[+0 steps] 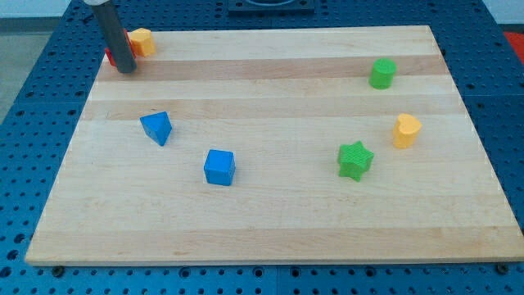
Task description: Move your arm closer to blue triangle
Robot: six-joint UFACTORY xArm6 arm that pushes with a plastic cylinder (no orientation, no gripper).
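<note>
You had no jaws to open or close here and held nothing: the arm ended in a dark rod, and my tip [125,70] rested on the desk [270,221] near its top-left corner. A red block [109,56], mostly hidden behind the rod, sat just to the view's left of my tip, with an orange block [142,41] close by, up and to its right. The blue triangle [156,128] lay below my tip and slightly to the view's right, clearly apart from it. Further along that diagonal sat the blue cube [219,167]. Well off to the view's right you had a green cylinder [382,73], an orange heart-like block [406,130] and a green star [355,159].
</note>
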